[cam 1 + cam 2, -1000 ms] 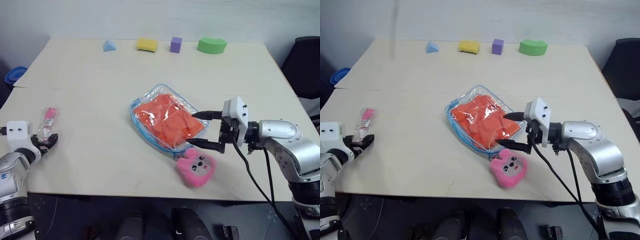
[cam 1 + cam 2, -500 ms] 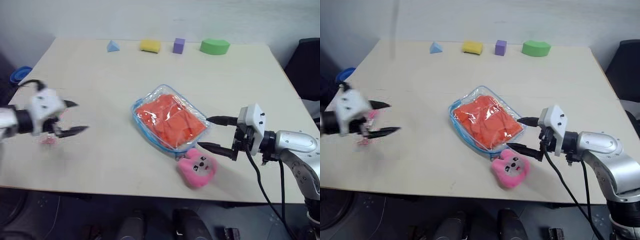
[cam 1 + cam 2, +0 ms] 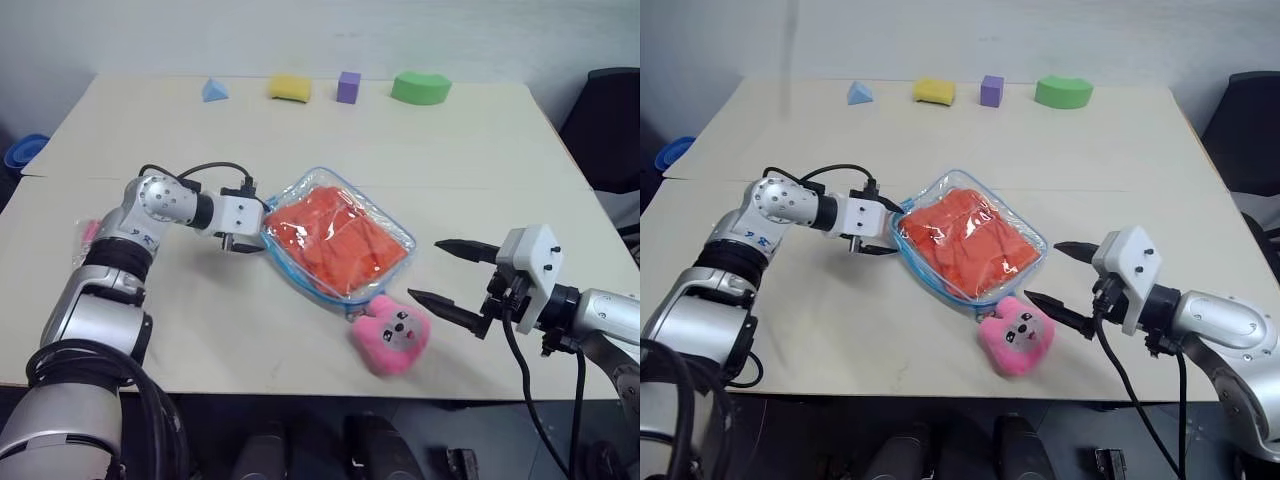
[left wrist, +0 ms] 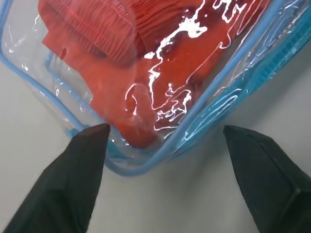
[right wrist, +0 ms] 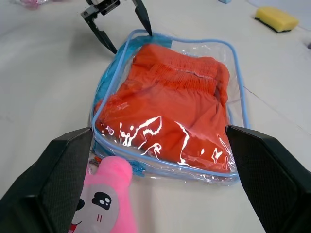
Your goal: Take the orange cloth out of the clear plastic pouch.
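No readable text, labels, brands or nos. anywhere. Small pink packet (image 3: 87, 232), left of frame, has print too small to read.

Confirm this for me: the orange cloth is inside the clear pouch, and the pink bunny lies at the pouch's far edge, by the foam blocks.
One thing is wrong: the pink bunny lies at the pouch's near edge, away from the blocks. The left eye view shows it. The orange cloth is indeed inside the pouch.
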{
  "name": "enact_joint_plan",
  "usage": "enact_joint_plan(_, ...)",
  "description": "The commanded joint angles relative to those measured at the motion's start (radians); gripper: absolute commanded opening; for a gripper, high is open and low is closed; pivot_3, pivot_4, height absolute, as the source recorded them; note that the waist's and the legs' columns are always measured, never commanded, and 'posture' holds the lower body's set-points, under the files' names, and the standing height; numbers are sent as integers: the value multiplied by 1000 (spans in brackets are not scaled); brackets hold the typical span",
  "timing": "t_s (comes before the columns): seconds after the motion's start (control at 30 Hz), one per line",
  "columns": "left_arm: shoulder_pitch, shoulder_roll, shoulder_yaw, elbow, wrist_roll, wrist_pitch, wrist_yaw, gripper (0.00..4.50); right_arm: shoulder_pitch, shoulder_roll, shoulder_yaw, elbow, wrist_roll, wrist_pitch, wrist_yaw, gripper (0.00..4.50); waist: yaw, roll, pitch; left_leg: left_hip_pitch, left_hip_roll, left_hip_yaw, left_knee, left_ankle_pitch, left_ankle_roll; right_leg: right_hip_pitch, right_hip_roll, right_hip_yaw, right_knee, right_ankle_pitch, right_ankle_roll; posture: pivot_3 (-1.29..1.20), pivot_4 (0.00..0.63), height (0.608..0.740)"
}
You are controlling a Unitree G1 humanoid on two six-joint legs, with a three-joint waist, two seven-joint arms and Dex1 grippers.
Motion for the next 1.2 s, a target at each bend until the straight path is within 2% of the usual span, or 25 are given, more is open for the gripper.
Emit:
enact_joint_plan(0.03, -34, -9, 22, 41, -1, -15, 24, 2732, 5, -2, -30, -44, 26, 2, -22, 4500, 0, 0, 0, 0, 0, 0, 1, 0, 0, 0, 0, 0, 0, 0, 0, 0, 150, 740)
enact_joint_plan(0.2, 18, -2, 69, -9, -73, 27, -67, 1207, 7, -13, -15, -33, 26, 2, -13, 4500, 0, 0, 0, 0, 0, 0, 3, 0, 0, 0, 0, 0, 2, 0, 0, 0, 150, 740)
enact_joint_plan(0.27, 88, 23, 88, -118, -109, 92, -131, 571, -3, -20, -3, -22, 24, 3, 0, 4500, -3, 0, 0, 0, 0, 0, 2, 0, 0, 0, 0, 0, 2, 0, 0, 0, 150, 740)
enact_joint_plan(0.33, 190, 56, 111, -301, -144, 216, -172, 27, -14, -26, 11, -13, 22, 3, 12, 4500, -6, 0, 0, 0, 0, 0, 2, 0, 0, 0, 0, 1, 6, 0, 0, 0, 150, 740)
enact_joint_plan(0.4, 329, 94, 145, -563, -170, 399, -173, 27, -20, -31, 27, -4, 16, -1, 25, 4500, -13, 0, 0, 0, 1, -1, 2, 0, 0, 0, 0, 1, 7, 0, 0, 0, 150, 740)
enact_joint_plan(0.53, 629, 138, 224, -1127, -118, 839, -86, 27, -35, -32, 58, 19, -2, -11, 42, 4500, -21, 1, 0, 0, 2, -3, 1, 0, -1, 1, 0, 1, 7, 0, 0, 0, 150, 740)
enact_joint_plan(0.7, 843, 122, 227, -1553, -60, 1239, -17, 27, -54, -33, 81, 40, -8, -11, 59, 4500, -20, 1, -1, 2, 1, -4, 2, -3, 4, 4, 0, 1, 5, 0, 0, 0, 150, 740)
enact_joint_plan(0.8, 879, 111, 201, -1664, -30, 1364, 27, 27, -56, -37, 92, 46, -12, -11, 71, 4500, -14, 1, -1, 2, 1, -4, 2, -3, 5, 5, 0, 1, 0, 0, 0, 0, 150, 740)
enact_joint_plan(0.97, 888, 91, 179, -1721, -22, 1500, 95, 27, -57, -46, 97, 62, -20, -12, 88, 4500, 0, 1, -1, 2, 1, -4, 3, -4, 5, 5, 0, 1, 1, 0, 0, 0, 150, 740)
enact_joint_plan(1.07, 891, 82, 190, -1731, -39, 1543, 128, 608, -48, -56, 98, 72, -34, -21, 100, 4500, 0, 1, -1, 2, 1, -4, 3, -4, 5, 5, 0, 1, 1, 0, 0, 0, 150, 740)
enact_joint_plan(1.2, 883, 73, 253, -1726, -87, 1579, 152, 1711, -23, -59, 58, 73, -24, -10, 102, 4500, 0, 1, -1, 3, 1, -4, 3, -4, 5, 5, 0, 1, 1, 0, 0, 0, 150, 740)
